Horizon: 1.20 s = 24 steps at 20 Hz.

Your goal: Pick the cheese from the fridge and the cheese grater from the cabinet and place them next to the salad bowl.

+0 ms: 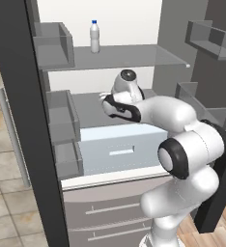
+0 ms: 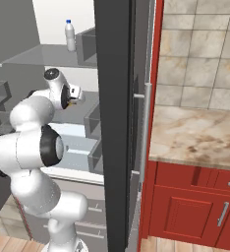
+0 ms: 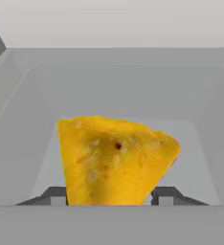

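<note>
The cheese (image 3: 114,160), a yellow-orange wedge, stands wide end up between my two dark fingertips (image 3: 59,197) in the hand view. Each tip presses against one side of its lower end. My gripper (image 3: 109,196) is shut on the cheese just above the grey middle shelf (image 1: 88,113) of the open fridge (image 2: 114,123). In the right base view a sliver of the orange cheese (image 2: 80,102) shows at the gripper (image 2: 77,101), deep inside the fridge. From the left base view my hand (image 1: 116,103) reaches in over that shelf, and the arm covers the fingers.
A clear bottle (image 1: 94,36) with a blue cap stands on the upper shelf. Below my hand is the pale blue drawer (image 1: 120,144). Grey door bins (image 1: 62,116) line the left door. A marble counter (image 2: 200,133) over red lower cupboards (image 2: 186,206) lies to the fridge's right.
</note>
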Tool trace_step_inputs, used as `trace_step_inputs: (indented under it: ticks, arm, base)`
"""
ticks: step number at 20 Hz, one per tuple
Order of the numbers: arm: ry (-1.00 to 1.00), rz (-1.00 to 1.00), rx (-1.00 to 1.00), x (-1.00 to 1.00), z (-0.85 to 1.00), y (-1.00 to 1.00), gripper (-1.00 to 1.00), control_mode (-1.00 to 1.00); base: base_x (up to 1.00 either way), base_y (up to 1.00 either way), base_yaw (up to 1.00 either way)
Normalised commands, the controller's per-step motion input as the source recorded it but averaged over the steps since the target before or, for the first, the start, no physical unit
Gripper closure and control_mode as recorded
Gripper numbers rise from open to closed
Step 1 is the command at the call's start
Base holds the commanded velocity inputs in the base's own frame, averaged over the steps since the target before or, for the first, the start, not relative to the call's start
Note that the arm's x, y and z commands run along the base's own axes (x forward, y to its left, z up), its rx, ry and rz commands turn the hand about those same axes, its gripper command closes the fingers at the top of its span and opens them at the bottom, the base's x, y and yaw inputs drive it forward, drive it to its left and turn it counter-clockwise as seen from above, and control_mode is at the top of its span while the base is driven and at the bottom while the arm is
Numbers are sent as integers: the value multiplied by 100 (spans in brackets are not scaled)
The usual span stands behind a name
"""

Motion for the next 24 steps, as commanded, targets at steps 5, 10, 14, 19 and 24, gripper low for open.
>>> trace_step_inputs:
  ticks: [5,10,14,19,24]
  arm:
    - [1,0,0,-58,68,-1,100,-100]
    - [5,0,0,-83,58,-11,100,-100]
    - [4,0,0,-77,46,-9,100,-100]
    - [1,0,0,-84,37,-13,100,-100]
    - [0,0,0,-96,33,-16,100,-100]
  base:
    - [0,0,0]
    - [0,0,0]
    - [0,0,0]
    - [0,0,0]
    - [0,0,0]
